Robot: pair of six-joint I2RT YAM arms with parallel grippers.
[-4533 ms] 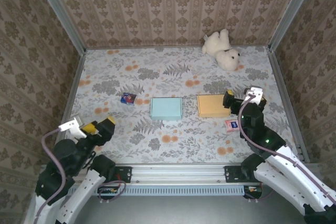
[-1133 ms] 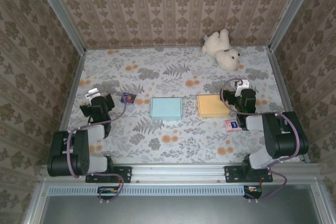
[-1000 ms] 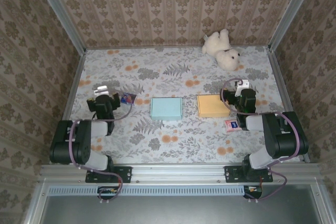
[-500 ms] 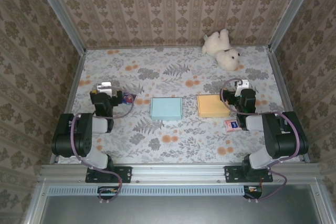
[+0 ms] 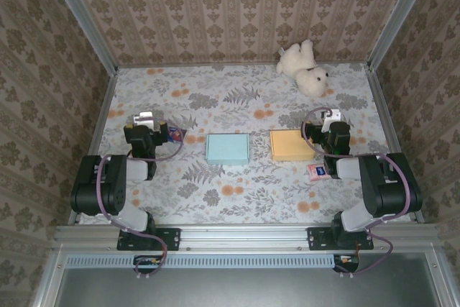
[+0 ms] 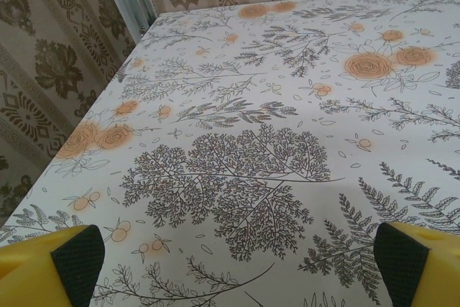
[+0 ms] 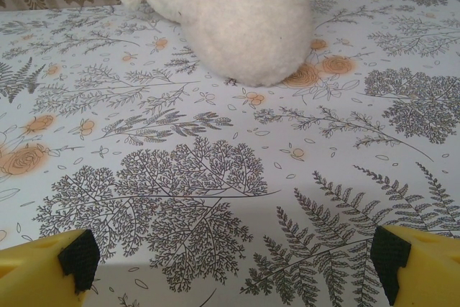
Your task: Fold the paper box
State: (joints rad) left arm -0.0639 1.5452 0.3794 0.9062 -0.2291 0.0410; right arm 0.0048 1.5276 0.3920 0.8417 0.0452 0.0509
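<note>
Two flat paper boxes lie mid-table: a light blue one (image 5: 228, 149) and an orange one (image 5: 292, 145) to its right. My left gripper (image 5: 146, 121) rests low at the left, well left of the blue box, pointing toward the back wall. In the left wrist view the left gripper (image 6: 241, 258) is open, with bare patterned cloth between its yellow fingers (image 6: 75, 258). My right gripper (image 5: 330, 121) sits just right of the orange box. The right gripper (image 7: 236, 258) is also open and holds nothing.
A white plush bear (image 5: 305, 68) lies at the back right, straight ahead of the right gripper as the bear (image 7: 230, 12). A small dark blue packet (image 5: 176, 134) lies beside the left gripper. A pink packet (image 5: 318, 171) sits near the right arm. Patterned walls enclose the table.
The left arm has swung its gripper a little to the right, toward the dark blue packet, then settled. The right arm has stayed still over the last second.
</note>
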